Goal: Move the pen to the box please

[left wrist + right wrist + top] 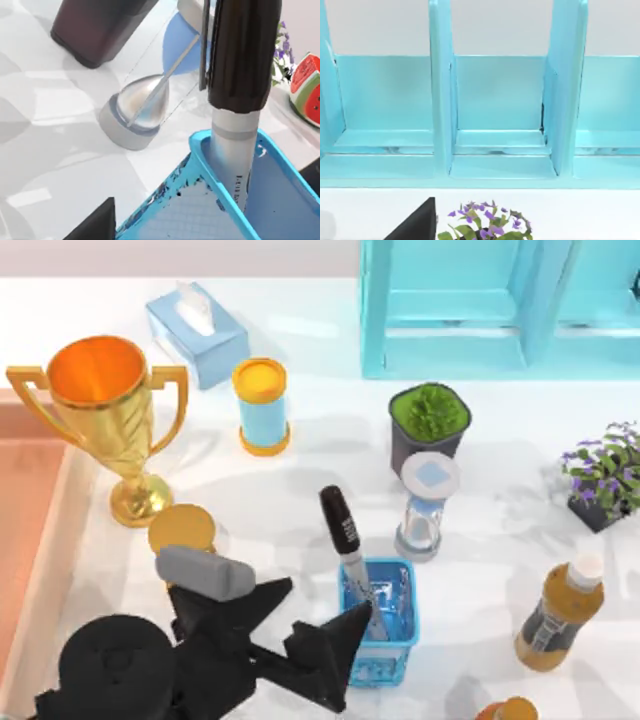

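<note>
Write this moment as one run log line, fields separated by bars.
left gripper: open beside pen | pen: upright, tilted, in blue box | right arm: parked

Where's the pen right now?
In the top view the pen stands tilted in the blue box at the table's front middle, cap up, beside the left claw and just left of the grey hourglass.

The white surface (300, 490) carries a gold trophy (105, 415), a tissue box (195, 335), a yellow-capped blue hourglass (262, 405) and a grey hourglass (428, 505). A blue box (385, 625), two potted plants (430, 420) (605, 475), a brown bottle (560, 615) and a turquoise shelf unit (480, 305) also stand on it.
</note>
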